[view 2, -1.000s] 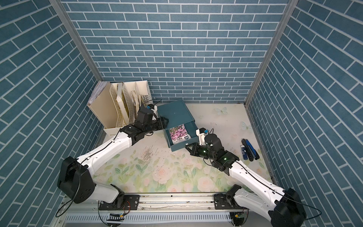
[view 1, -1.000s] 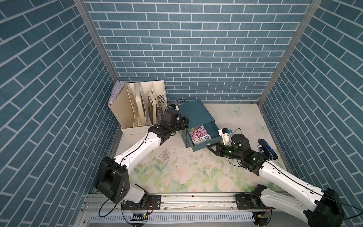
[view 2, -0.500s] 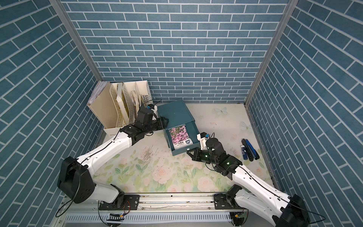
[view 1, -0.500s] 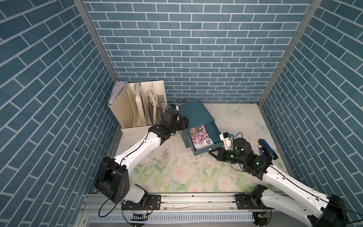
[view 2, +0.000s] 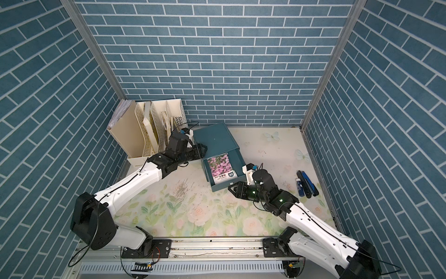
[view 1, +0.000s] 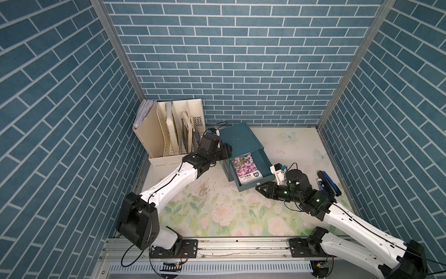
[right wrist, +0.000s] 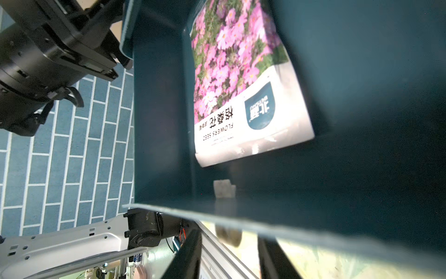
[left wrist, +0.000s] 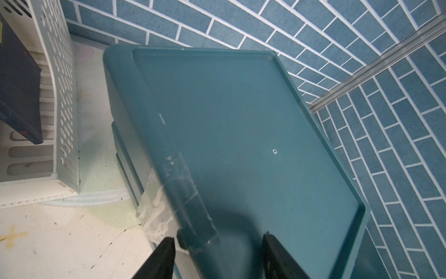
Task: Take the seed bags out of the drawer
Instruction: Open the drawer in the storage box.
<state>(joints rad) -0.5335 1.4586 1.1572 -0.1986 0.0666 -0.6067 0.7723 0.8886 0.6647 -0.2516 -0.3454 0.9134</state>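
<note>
Seed bag, flat and glossy with pink and purple flowers [view 1: 245,167], lies face up inside the dark teal plastic drawer [view 1: 265,166]. The drawer stands pulled out toward the near side of its teal box [view 1: 239,139]. No other bags show; they may hide under this one. No bag is out on the flowery counter [view 1: 217,217] yet, so all the taking out is left. The black right pincer [view 1: 259,189] hovers just near the drawer's front, open and empty. The black left pincer [view 1: 226,152] rests on the box's left edge, fingers spread apart.
</note>
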